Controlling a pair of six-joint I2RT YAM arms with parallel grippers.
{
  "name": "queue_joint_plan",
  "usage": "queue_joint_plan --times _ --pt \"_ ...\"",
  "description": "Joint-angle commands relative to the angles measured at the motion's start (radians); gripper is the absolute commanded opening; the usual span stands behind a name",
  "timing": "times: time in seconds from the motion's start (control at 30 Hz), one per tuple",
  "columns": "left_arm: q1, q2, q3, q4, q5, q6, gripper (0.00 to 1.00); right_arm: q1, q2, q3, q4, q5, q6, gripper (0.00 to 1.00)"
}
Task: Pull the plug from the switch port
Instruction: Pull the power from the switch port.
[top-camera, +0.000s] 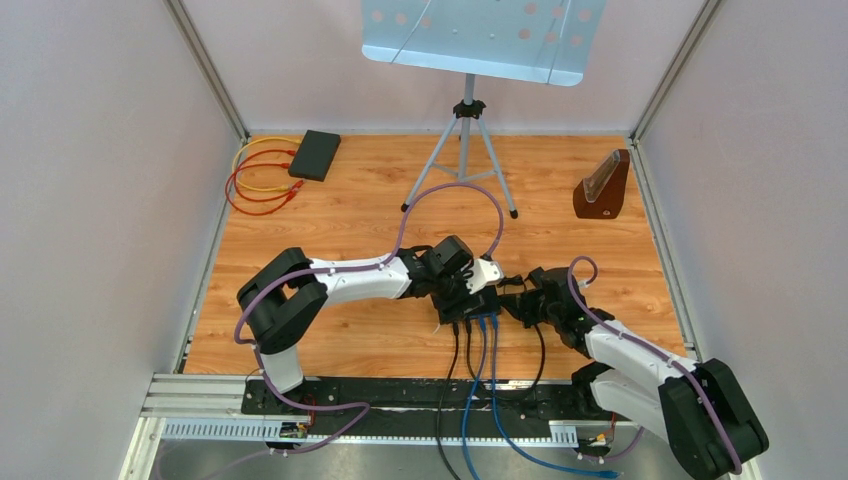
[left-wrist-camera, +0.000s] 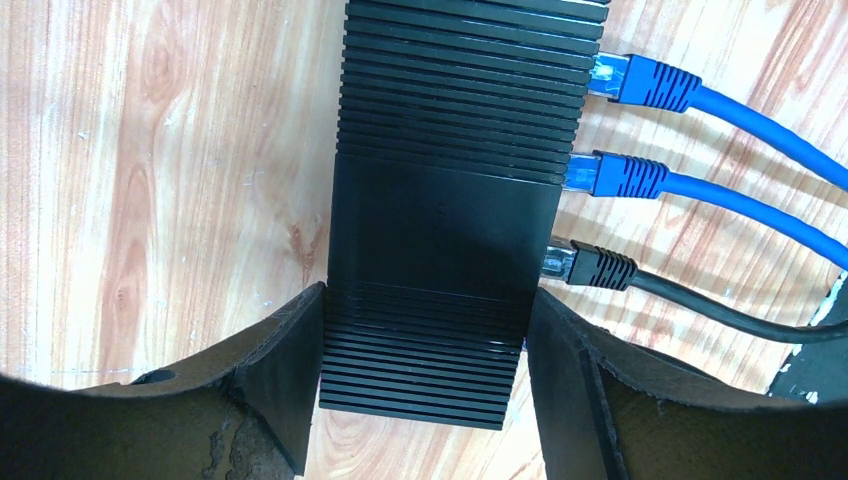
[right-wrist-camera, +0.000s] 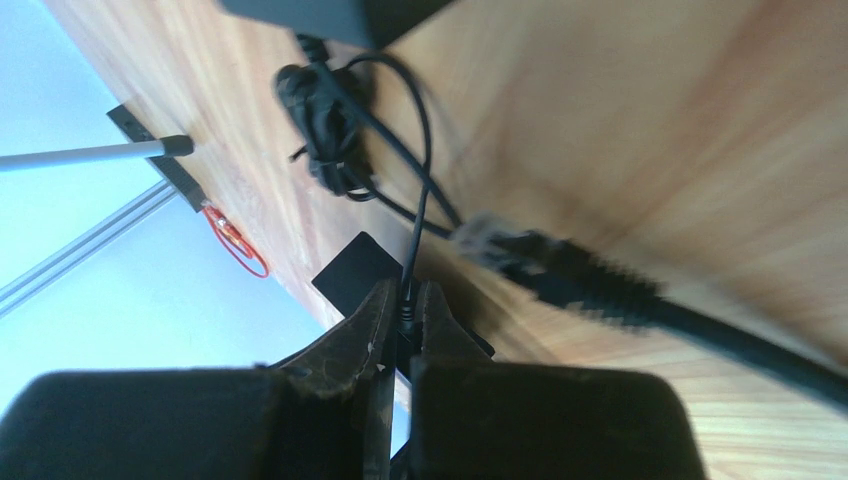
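- switch (left-wrist-camera: 440, 230): black ribbed box lying flat on the bench (top-camera: 340, 200), mid-width and towards the near edge; seen from above at (top-camera: 480, 305).
- left jaws: clamped across the switch, one pad (left-wrist-camera: 290, 360) pressed to each long side.
- blue plugs (left-wrist-camera: 645, 85), (left-wrist-camera: 620, 175): two, seated side by side in the switch's ports, their cables running to the near edge.
- seated black plug (left-wrist-camera: 590, 267): in the next port along, just beside the blue pair.
- right jaws: closed, pinching a thin black cord (right-wrist-camera: 420, 200), just to the right of the switch.
- loose black plug (right-wrist-camera: 570, 275): blurred, its clear tip bare and in no port, just beside the right jaws; whether it rests on the bench cannot be told.
- second black box (top-camera: 315, 155): far-left corner, with red and yellow cables (top-camera: 255, 180) coiled beside it.
- music stand (top-camera: 470, 40): on a tripod at the middle of the far edge.
- brown wedge-shaped object (top-camera: 603, 187): upright near the far-right corner.
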Motion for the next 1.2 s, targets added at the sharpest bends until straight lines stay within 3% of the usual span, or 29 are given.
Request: queue_joint_plan --times 0.0,0.07,0.3,0.4,0.57,0.8,0.97,1.07,1.17 --pt "0.008 0.029 -0.036 -0.126 -0.019 -0.029 0.59 -0.013 -0.031 0.011 0.014 0.060 0.035 0.00" --pt "0.009 0.030 -0.036 -0.126 -0.018 -0.031 0.59 -0.015 -0.063 -0.009 0.035 0.034 0.097 0.00" --pt "0.008 0.042 -0.023 -0.134 -0.020 -0.024 0.59 -0.024 -0.136 -0.004 0.078 0.132 0.006 0.00" --pt "0.009 0.039 -0.021 -0.140 -0.024 -0.023 0.59 -0.055 -0.151 -0.035 0.162 0.095 -0.053 0.00" --pt "0.009 0.038 -0.017 -0.146 -0.024 -0.020 0.58 -0.071 -0.092 0.012 0.018 0.085 -0.036 0.00" --pt "0.009 0.015 -0.014 -0.162 -0.019 -0.021 0.57 -0.109 -0.072 -0.056 0.236 -0.009 -0.053 0.00" --pt "0.008 0.009 -0.013 -0.174 -0.026 -0.012 0.57 -0.118 -0.101 0.026 0.084 0.041 -0.128 0.00" --pt "0.008 0.016 -0.004 -0.192 -0.032 -0.001 0.57 -0.139 -0.106 0.021 -0.043 0.060 -0.064 0.00" --pt "0.009 0.015 0.002 -0.195 -0.043 -0.004 0.56 -0.220 -0.078 0.001 -0.013 -0.058 -0.114 0.00"
